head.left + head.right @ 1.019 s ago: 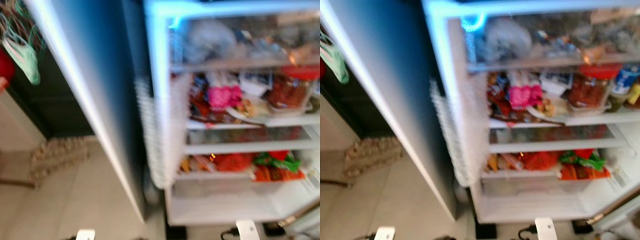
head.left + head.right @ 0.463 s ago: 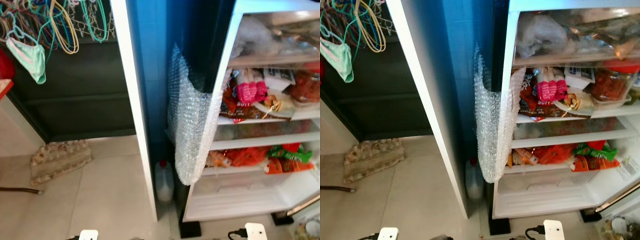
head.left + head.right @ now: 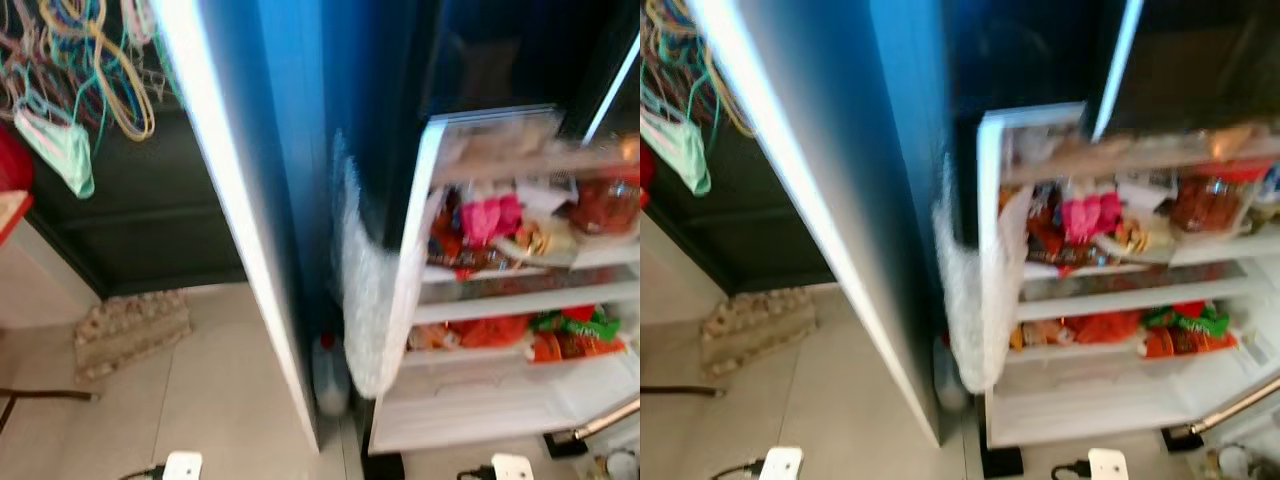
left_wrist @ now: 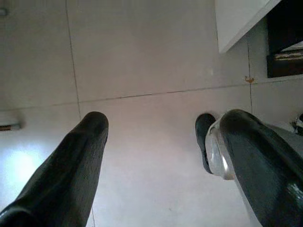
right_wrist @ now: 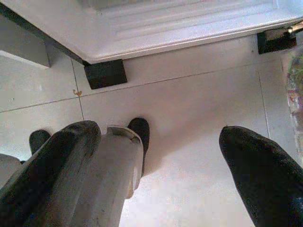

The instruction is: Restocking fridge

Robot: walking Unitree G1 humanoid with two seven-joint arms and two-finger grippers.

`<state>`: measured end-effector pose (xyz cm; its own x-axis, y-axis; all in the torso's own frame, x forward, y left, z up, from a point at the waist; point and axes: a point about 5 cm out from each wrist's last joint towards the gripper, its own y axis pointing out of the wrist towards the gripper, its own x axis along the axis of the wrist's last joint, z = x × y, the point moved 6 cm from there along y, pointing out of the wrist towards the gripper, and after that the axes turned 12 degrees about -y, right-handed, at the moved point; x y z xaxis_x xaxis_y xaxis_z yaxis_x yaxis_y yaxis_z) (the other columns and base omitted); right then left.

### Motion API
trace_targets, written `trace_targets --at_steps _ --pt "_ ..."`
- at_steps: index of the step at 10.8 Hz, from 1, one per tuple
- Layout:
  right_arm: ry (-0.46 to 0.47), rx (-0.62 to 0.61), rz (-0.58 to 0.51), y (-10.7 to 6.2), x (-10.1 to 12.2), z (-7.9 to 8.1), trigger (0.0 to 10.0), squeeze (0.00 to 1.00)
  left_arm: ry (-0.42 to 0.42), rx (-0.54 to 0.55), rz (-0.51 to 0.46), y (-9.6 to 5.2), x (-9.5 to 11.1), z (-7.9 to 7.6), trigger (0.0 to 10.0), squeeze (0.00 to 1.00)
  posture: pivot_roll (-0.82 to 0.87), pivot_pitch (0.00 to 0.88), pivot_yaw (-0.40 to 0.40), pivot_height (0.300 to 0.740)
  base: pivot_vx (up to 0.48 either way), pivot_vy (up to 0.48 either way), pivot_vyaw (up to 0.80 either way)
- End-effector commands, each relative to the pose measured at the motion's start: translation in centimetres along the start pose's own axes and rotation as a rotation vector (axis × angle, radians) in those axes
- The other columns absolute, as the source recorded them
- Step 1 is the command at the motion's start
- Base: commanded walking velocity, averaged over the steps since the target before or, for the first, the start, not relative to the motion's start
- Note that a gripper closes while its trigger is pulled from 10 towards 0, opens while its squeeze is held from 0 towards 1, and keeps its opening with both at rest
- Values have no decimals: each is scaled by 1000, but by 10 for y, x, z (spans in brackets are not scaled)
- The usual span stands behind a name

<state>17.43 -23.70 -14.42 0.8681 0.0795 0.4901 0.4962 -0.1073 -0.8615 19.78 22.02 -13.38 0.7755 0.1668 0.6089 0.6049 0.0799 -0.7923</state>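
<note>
Ahead, fridge [image 3: 1120, 400]: open, door [image 3: 820, 200] swung to the right; shelves packed with food; head views blurred.
Bubble wrap [image 3: 965, 290]: hung on fridge's left edge.
Left gripper [image 4: 156, 156]: fingers spread, empty, over floor tiles [image 4: 142, 52].
Right gripper [image 5: 175, 170]: fingers parted, empty, near fridge base.

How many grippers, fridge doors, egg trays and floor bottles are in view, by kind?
Grippers: 2, left gripper and right gripper, both open over the floor
Open fridge door: 1
Egg tray: 0
Bottle on the floor: 1
Total: 4
</note>
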Motion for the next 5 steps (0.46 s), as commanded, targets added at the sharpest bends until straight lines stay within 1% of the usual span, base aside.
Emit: trace_targets --at_steps 1,3,5 --pt "26 8 17 0 -7 6 10000 0 28 1 31 -2 -8 5 10000 0 -30 13 86 740 0 0 0" --pt "40 14 20 0 -8 9 10000 0 30 4 45 -3 -11 8 10000 0 -33 0 93 740 0 0 0" --pt "54 10 7 0 -6 10 10000 0 42 4 52 -3 -12 8 10000 0 -32 0 94 740 0 379 0"
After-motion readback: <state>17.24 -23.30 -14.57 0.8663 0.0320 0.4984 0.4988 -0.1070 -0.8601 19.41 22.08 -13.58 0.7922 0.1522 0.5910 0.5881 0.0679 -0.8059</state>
